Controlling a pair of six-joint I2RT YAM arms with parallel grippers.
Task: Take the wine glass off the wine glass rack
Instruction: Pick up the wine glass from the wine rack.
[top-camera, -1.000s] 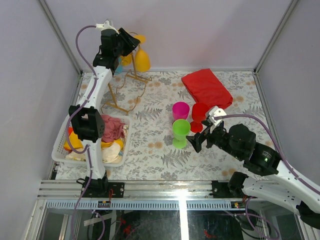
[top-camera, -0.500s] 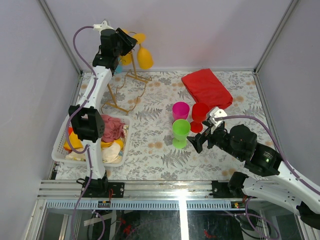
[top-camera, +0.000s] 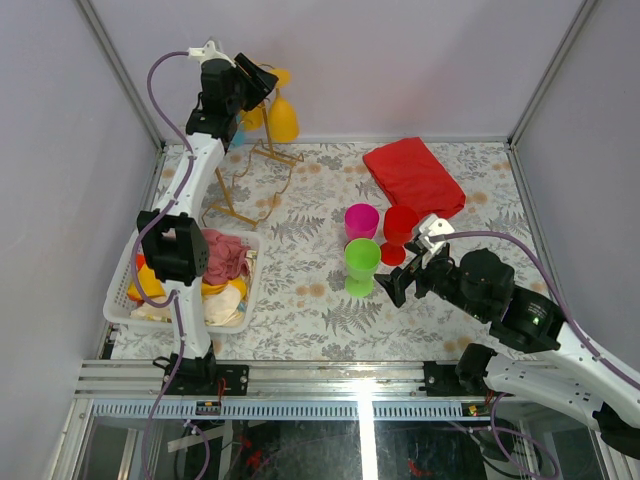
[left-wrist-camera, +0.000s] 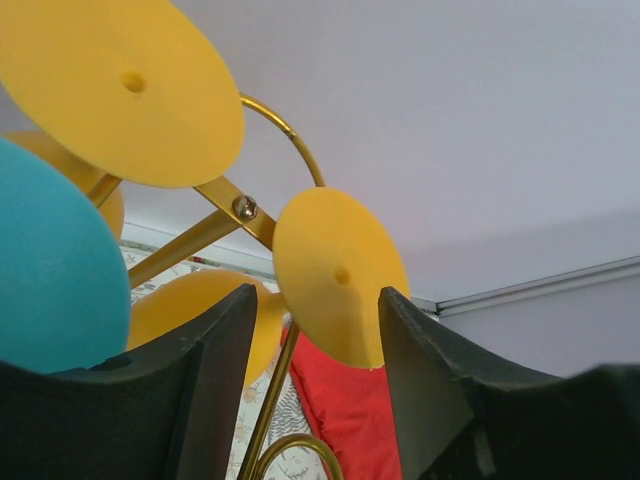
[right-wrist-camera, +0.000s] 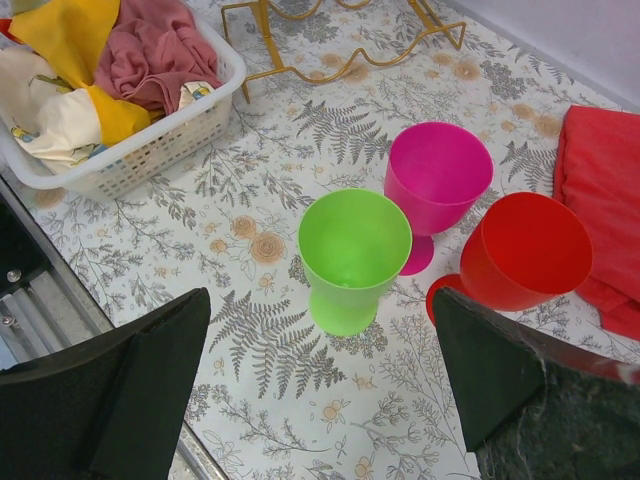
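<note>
Item: yellow wine glass (top-camera: 284, 120), hung foot-up on the gold wine glass rack (left-wrist-camera: 243, 208), far left corner. Likely light, stiff, slick plastic, so take it by the stem under the foot. Left gripper (left-wrist-camera: 315, 295): flanks a yellow foot; you cannot tell whether it is clamped. Right gripper (right-wrist-camera: 320, 295): spread wide, empty.

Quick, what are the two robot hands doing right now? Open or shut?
Left gripper: jaws apart, yellow glass seen in the gap; whether it grips cannot be told.
Right gripper: wide open, holding nothing.
</note>
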